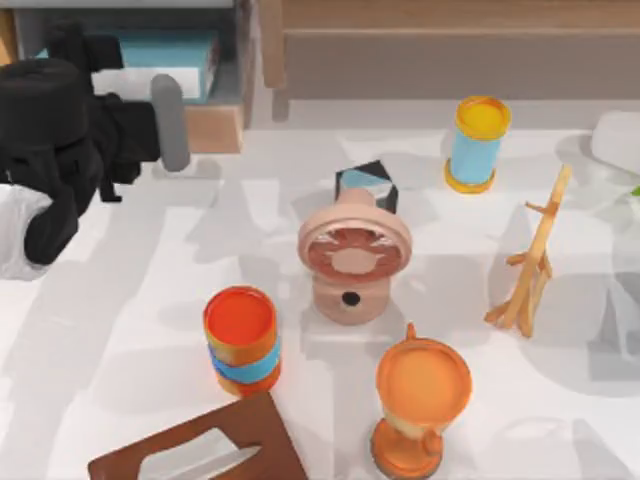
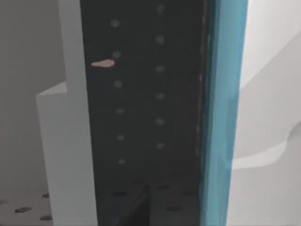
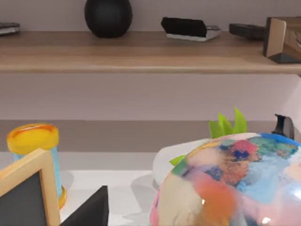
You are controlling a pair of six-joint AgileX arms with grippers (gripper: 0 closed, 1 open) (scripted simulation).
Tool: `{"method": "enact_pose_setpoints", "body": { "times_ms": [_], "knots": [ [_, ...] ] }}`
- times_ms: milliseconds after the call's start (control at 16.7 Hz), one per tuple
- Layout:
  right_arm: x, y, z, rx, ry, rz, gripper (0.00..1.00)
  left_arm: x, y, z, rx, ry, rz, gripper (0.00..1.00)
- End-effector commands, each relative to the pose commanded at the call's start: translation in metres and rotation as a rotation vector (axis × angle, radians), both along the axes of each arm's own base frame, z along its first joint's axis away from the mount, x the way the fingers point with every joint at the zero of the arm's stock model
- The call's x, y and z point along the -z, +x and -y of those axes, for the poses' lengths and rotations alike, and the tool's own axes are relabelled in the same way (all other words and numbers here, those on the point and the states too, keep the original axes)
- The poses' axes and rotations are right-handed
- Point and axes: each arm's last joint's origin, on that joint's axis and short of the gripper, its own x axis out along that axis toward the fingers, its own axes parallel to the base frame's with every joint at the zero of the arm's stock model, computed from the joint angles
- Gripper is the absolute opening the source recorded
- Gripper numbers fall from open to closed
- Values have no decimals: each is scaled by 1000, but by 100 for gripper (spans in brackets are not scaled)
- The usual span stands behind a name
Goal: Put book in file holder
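Book [image 1: 170, 50] lies inside the file holder [image 1: 215, 125]; the left hand [image 1: 120, 60] beside it, grip unclear, could drag it out.

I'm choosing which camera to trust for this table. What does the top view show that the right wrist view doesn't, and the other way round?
Top view alone: the flat light-blue book inside the grey, wood-sided file holder, the left arm's black hand beside it, a pink round fan, and an orange-and-blue cup.

Right wrist view alone: a multicoloured sphere, a black ball on the long wooden shelf.

Both: the yellow-lidded light-blue cylinder.
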Motion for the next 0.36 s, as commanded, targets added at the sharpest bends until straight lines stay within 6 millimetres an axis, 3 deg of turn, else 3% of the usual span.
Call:
{"method": "enact_pose_setpoints", "body": {
  "times_ms": [360],
  "knots": [
    [0, 0, 0, 0, 0, 0, 100, 0, 0, 0, 0, 0, 0, 100]
  ]
}}
